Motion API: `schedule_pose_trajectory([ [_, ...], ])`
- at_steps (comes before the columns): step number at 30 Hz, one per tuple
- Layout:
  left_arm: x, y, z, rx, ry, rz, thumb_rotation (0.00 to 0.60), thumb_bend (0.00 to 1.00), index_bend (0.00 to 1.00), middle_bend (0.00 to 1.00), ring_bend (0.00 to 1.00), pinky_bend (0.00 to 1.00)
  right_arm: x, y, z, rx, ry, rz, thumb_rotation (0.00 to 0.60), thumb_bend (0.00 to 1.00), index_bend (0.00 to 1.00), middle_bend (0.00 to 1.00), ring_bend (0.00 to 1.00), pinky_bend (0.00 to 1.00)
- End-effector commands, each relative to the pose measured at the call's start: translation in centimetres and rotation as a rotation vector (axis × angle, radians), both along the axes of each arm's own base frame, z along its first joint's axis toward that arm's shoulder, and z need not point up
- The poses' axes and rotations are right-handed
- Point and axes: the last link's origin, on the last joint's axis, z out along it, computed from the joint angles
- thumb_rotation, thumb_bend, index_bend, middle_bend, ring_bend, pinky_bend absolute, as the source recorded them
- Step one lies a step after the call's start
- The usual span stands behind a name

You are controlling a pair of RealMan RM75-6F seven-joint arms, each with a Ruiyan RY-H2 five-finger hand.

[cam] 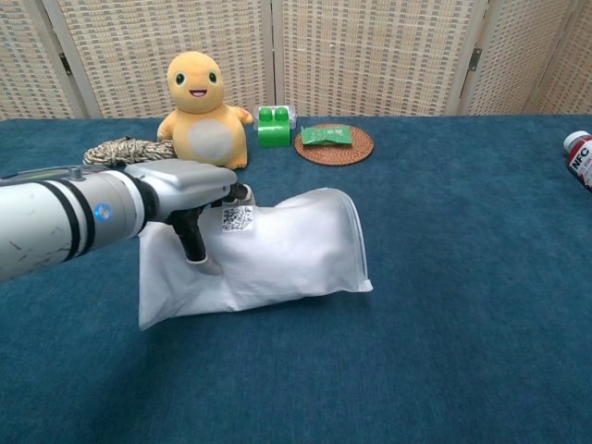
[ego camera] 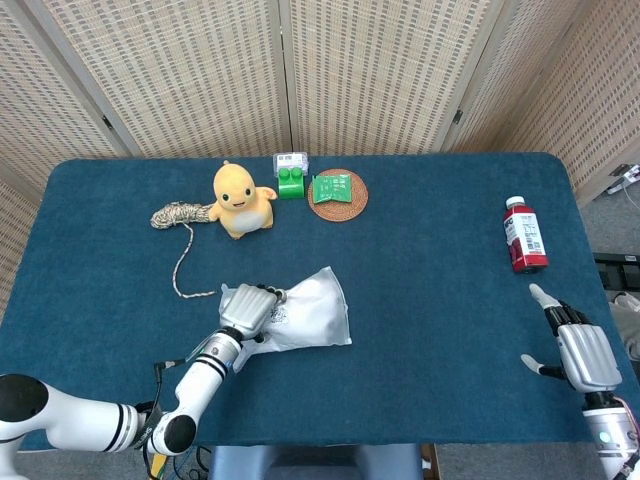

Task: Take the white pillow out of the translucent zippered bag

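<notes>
Left hand (ego camera: 246, 307) closed on the left end of the translucent zippered bag (cam: 277, 250), fingers (cam: 196, 242) curled over the top edge and into the plastic, that end raised off the blue table (ego camera: 430, 260) while the far, zippered end lay on the cloth to the hand's right. White pillow (ego camera: 310, 310) inside the bag, filling it, just right of the gripping fingers. Square QR-code label (cam: 237, 218) on the bag's face, right beside the fingertips; code too fine to read.

Right hand (ego camera: 575, 345) raised above the table's near right corner, well apart from the bag, fingers spread and holding nothing, thumb out to its left. Beyond that hand, toward the far edge, a red bottle (ego camera: 523, 236) lying on the cloth with a white label; in the chest view only its cap end seen at the frame's edge, with the letters "NFC" readable.

Beyond the left hand, a yellow plush toy (cam: 204, 116) upright, a coil of rope (ego camera: 178, 216) to its left with one strand trailing toward the hand. Right of the toy, a green block (cam: 273, 126) with a small labelled box behind it, print illegible, then a green packet (cam: 326, 136) on a round woven coaster (ego camera: 338, 196), writing too small to make out.
</notes>
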Motion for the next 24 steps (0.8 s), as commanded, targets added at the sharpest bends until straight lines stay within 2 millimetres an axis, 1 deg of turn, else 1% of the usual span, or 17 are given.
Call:
schedule_pose_trajectory([
  [1,0.1,-0.3,0.5,0.015,-0.025,-0.019,0.6,0.25,0.31,0.4,0.35,0.49,0.1,-0.1,0.0,-0.006,-0.007,0.006,0.6,0.0,0.07,0.19,0.17,0.29],
  [7,0.7,-1.4,1.6,0.035,-0.075,-0.081,0.6,0.28,0.32,0.41,0.36,0.51,0.6,-0.6,0.2,-0.021,-0.03,0.029,0.6,0.0,0.09,0.19,0.17,0.29],
  [10,1.0,-1.9,2.1,0.042,-0.1,-0.107,0.6,0.28,0.33,0.41,0.36,0.51,1.2,-1.1,0.3,-0.03,-0.054,0.05,0.6,0.0,0.13,0.2,0.17,0.29],
  [12,1.2,-2.0,2.3,0.046,-0.122,-0.118,0.6,0.28,0.33,0.42,0.37,0.52,1.7,-1.5,0.3,-0.035,-0.072,0.069,0.6,0.0,0.17,0.2,0.17,0.29],
  [19,1.6,-2.4,3.0,0.056,-0.202,-0.128,0.6,0.3,0.35,0.45,0.39,0.53,3.8,-3.0,0.1,-0.053,-0.12,0.14,0.6,0.01,0.38,0.2,0.17,0.29],
  [24,1.9,-2.6,3.4,0.054,-0.257,-0.128,0.6,0.3,0.36,0.46,0.4,0.53,5.8,-4.3,-0.4,-0.058,-0.142,0.207,0.6,0.05,0.46,0.2,0.17,0.29],
])
